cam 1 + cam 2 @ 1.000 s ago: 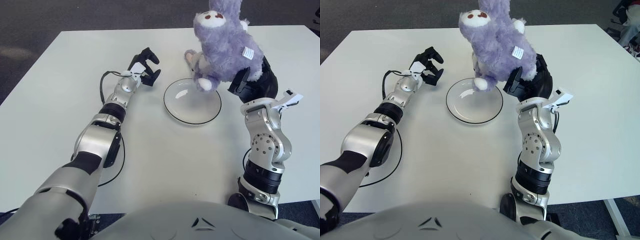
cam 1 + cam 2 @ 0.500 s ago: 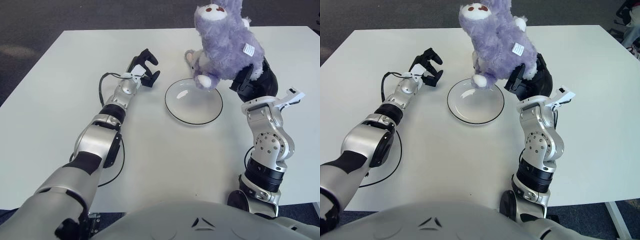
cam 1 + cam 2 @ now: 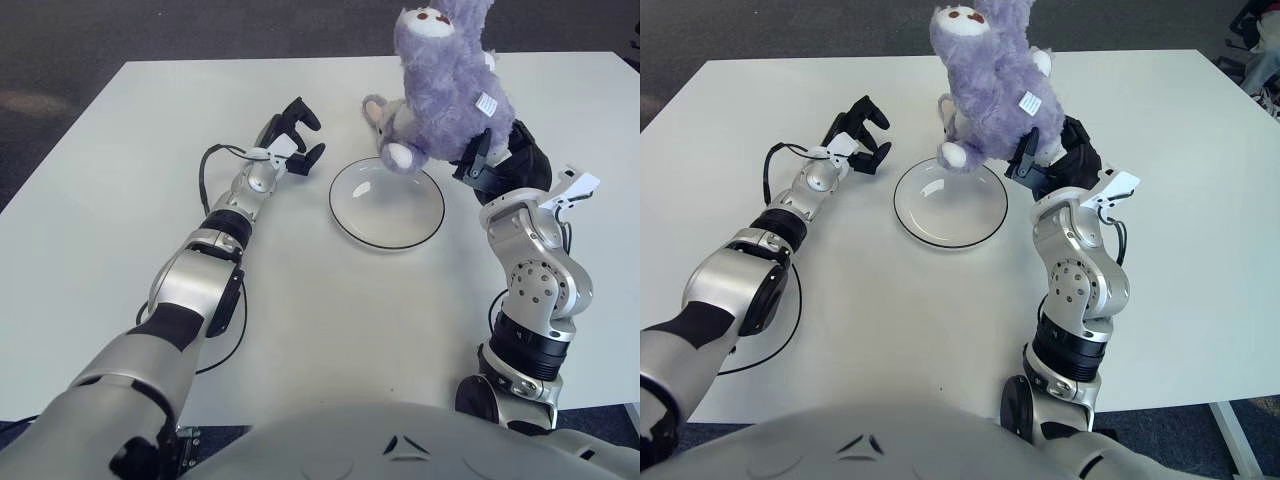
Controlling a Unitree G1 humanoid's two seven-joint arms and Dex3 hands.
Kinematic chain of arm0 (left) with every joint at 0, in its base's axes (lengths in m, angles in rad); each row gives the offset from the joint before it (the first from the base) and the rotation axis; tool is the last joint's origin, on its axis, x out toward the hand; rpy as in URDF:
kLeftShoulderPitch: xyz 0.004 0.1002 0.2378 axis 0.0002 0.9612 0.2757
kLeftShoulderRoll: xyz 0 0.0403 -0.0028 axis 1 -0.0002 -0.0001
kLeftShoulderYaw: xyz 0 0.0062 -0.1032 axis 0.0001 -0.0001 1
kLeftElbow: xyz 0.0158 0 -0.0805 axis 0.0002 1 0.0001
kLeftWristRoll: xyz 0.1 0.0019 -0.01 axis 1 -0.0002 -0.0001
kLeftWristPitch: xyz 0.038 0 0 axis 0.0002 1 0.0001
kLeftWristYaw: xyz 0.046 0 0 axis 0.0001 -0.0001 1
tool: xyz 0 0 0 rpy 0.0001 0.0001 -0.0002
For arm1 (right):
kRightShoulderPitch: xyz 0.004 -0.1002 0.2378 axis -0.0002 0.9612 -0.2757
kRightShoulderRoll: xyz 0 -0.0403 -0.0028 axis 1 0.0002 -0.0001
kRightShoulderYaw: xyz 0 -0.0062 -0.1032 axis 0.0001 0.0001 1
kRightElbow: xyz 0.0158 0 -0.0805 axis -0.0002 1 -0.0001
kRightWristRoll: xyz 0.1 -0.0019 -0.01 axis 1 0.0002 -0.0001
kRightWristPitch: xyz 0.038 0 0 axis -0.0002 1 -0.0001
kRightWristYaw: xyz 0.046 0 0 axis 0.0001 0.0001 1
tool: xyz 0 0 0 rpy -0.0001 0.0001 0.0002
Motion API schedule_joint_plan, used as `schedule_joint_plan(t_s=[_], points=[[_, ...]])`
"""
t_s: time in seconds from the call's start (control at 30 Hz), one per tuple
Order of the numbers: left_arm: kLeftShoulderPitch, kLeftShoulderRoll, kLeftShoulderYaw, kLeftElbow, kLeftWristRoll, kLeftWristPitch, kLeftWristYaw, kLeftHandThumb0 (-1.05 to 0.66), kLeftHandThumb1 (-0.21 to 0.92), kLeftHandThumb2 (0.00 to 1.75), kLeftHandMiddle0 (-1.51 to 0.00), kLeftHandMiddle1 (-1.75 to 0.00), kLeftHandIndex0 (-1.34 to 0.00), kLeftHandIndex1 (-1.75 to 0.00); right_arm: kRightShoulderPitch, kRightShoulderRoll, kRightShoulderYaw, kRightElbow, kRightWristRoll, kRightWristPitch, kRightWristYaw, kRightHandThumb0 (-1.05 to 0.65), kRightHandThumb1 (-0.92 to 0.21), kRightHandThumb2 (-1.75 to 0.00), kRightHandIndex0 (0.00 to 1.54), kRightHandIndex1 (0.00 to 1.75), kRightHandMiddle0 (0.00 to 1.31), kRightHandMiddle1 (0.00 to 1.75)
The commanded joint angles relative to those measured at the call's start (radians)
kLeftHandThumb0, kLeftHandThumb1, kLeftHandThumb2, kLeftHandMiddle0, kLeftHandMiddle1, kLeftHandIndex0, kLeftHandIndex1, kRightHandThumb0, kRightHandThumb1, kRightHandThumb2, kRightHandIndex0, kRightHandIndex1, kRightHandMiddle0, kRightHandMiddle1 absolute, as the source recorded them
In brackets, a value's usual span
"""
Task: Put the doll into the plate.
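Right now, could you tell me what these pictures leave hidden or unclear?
- Right hand: its grip is hidden behind the doll in both views.
- Doll's upper end: cut off by the top edge.
- Plate: far rim covered by the doll's foot.
- Doll's tag: print too small.

no readable text, doll's white tag illegible

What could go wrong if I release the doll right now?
The purple plush doll hangs from the right hand over the far right rim of the clear plate, not its middle; dropped here, it may land half on the table. It is bulky and could tip off the shallow plate. The left hand shows left of the plate.
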Motion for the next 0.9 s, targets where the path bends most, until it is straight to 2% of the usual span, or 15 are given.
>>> schedule_joint_plan(t_s=[0.0, 0.2, 0.37, 0.43, 0.47, 0.5, 0.53, 0.63, 0.67, 0.73, 0.8, 0.83, 0.87], points=[[0.015, 0.014, -0.009, 0.006, 0.017, -0.01, 0.014, 0.0, 0.49, 1.06, -0.61, -1.54, -0.24, -1.75, -0.02, 0.0, -0.003, 0.0, -0.021, 0.03, -0.02, 0.0, -0.2, -1.43, 0.74, 1.66, 0.46, 1.75], [0.027, 0.017, -0.034, -0.007, 0.043, -0.029, 0.029, 0.0, 0.54, 1.0, -0.59, -1.53, -0.22, -1.75, -0.043, 0.019, -0.029, 0.041, -0.033, 0.018, -0.025, 0.0, -0.21, -1.42, 0.74, 1.65, 0.45, 1.75], [0.038, 0.027, -0.058, -0.018, 0.071, -0.079, 0.031, -0.01, 0.6, 0.94, -0.53, -1.57, -0.17, -1.75, -0.072, 0.032, -0.06, 0.07, -0.021, 0.006, -0.027, 0.0, -0.21, -1.42, 0.73, 1.66, 0.45, 1.75], [0.045, 0.031, -0.073, -0.027, 0.087, -0.102, 0.035, -0.01, 0.77, 0.72, -0.39, -1.61, -0.1, -1.75, -0.079, 0.04, -0.071, 0.076, -0.016, 0.0, -0.028, 0.0, -0.21, -1.43, 0.73, 1.68, 0.45, 1.75], [0.047, 0.033, -0.079, -0.031, 0.094, -0.111, 0.037, -0.14, 0.79, 0.7, -0.32, -1.62, -0.08, -1.7, -0.082, 0.043, -0.075, 0.078, -0.014, -0.002, -0.028, 0.0, -0.21, -1.43, 0.72, 1.68, 0.45, 1.75], [0.052, 0.036, -0.088, -0.04, 0.105, -0.123, 0.039, -0.35, 0.8, 0.7, -0.22, -1.65, -0.05, -1.64, -0.088, 0.046, -0.084, 0.085, -0.009, -0.008, -0.026, 0.0, -0.21, -1.43, 0.72, 1.69, 0.45, 1.75], [0.055, 0.039, -0.095, -0.047, 0.113, -0.13, 0.04, -0.45, 0.81, 0.7, -0.18, -1.6, -0.04, -1.53, -0.092, 0.048, -0.091, 0.09, -0.006, -0.012, -0.024, 0.0, -0.21, -1.44, 0.72, 1.7, 0.45, 1.75], [0.065, 0.044, -0.115, -0.074, 0.14, -0.138, 0.051, -0.77, 0.89, 0.58, -0.05, -1.37, -0.01, -1.09, -0.096, 0.046, -0.104, 0.1, 0.002, -0.018, -0.011, 0.0, -0.21, -1.45, 0.71, 1.71, 0.45, 1.75], [0.07, 0.047, -0.124, -0.091, 0.153, -0.137, 0.059, -0.8, 0.9, 0.56, -0.04, -1.33, -0.01, -1.04, -0.097, 0.044, -0.107, 0.103, 0.003, -0.021, -0.005, 0.0, -0.21, -1.45, 0.71, 1.71, 0.45, 1.75], [0.076, 0.05, -0.133, -0.11, 0.168, -0.135, 0.069, -0.93, 0.91, 0.48, -0.02, -1.09, 0.0, -0.84, -0.098, 0.042, -0.11, 0.107, 0.005, -0.024, 0.002, 0.0, -0.2, -1.45, 0.71, 1.71, 0.46, 1.75], [0.082, 0.052, -0.146, -0.132, 0.192, -0.135, 0.098, -0.98, 0.92, 0.45, -0.01, -0.99, 0.0, -0.75, -0.099, 0.04, -0.113, 0.11, 0.005, -0.027, 0.009, 0.0, -0.2, -1.45, 0.72, 1.71, 0.46, 1.75], [0.084, 0.053, -0.153, -0.142, 0.205, -0.137, 0.115, -1.0, 0.92, 0.42, 0.0, -0.82, 0.0, -0.62, -0.1, 0.039, -0.115, 0.111, 0.005, -0.028, 0.012, 0.0, -0.2, -1.45, 0.72, 1.71, 0.46, 1.75], [0.085, 0.053, -0.157, -0.147, 0.213, -0.137, 0.127, -1.01, 0.92, 0.41, 0.0, -0.77, 0.0, -0.57, -0.101, 0.039, -0.116, 0.113, 0.005, -0.029, 0.014, 0.0, -0.2, -1.45, 0.72, 1.71, 0.46, 1.75]])
